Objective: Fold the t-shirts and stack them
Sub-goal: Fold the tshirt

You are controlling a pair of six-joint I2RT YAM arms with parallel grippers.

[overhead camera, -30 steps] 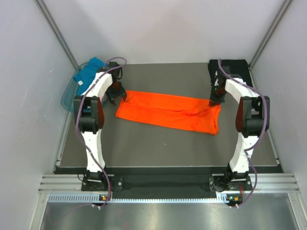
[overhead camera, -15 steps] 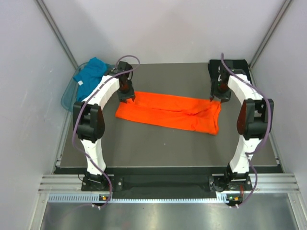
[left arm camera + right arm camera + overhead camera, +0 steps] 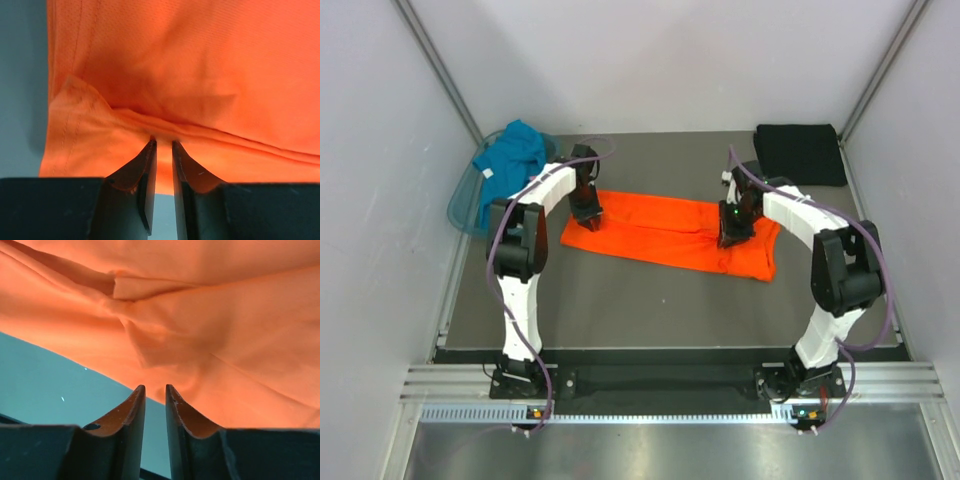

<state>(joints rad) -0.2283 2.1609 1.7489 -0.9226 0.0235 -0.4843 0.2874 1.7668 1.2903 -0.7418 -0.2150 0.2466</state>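
Orange t-shirt (image 3: pixel 660 232): where does it lie, and which way does it run?

Operator: I see it flat on the table (image 3: pixel 650 300), mid-mat, folded into a long strip. Its long axis runs left to right between my two arms, the right end sitting slightly nearer me. The black t-shirt (image 3: pixel 800 153) is well apart at the far right corner; the teal t-shirt (image 3: pixel 515 150) sits at the basket (image 3: pixel 458 205), far left.

Inspector: Fingers?

Operator: Left gripper (image 3: pixel 163 144) is at the strip's left end, toward the near edge. Its fingers are drawn close, a narrow slit between them, tips against a raised fold ridge that runs across in front of them. Right gripper (image 3: pixel 155 387) is above the strip a little inboard of the right end, equally narrow, tips near the cloth's edge, bare table showing in the slit. Whether either has cloth pinched, I cannot tell.

Inspector: What governs the next move?

Operator: My judgement: each arm has its own end, with the cloth directly ahead of the tips. Any end-to-end fold must travel along that long axis, so both pinches must hold.
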